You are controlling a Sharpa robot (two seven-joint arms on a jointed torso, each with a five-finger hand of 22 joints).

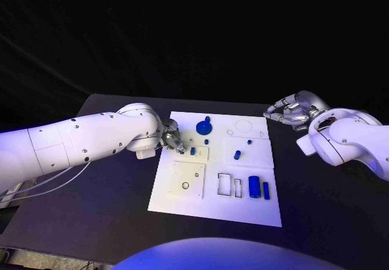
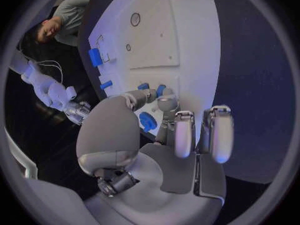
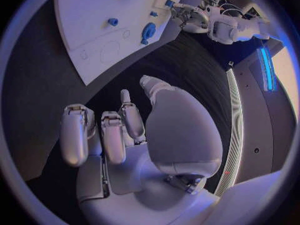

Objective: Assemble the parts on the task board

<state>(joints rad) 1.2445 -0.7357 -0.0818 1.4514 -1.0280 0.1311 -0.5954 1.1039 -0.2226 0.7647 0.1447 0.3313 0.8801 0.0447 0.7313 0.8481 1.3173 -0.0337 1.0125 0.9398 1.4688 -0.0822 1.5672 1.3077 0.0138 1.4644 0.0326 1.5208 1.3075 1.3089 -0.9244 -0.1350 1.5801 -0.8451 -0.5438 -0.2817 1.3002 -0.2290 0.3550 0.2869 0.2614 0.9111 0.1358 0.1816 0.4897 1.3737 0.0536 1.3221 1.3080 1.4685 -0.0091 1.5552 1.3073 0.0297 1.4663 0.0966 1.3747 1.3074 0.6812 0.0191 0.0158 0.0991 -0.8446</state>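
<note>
Head view: the left hand [image 1: 171, 140] hovers low over the task board [image 1: 243, 211], fingertips beside a small blue peg [image 1: 193, 151]; whether it pinches anything I cannot tell. The right hand [image 1: 293, 111] hangs off the board's far corner, fingers curled, holding nothing.

Left wrist view: two small blue pegs sit just beyond the fingertips [image 2: 167, 104] (probably light, rigid, slippery plastic; best pinched by their sides).

Right wrist view: fingers [image 3: 114, 135] are bent inward over bare table.
</note>
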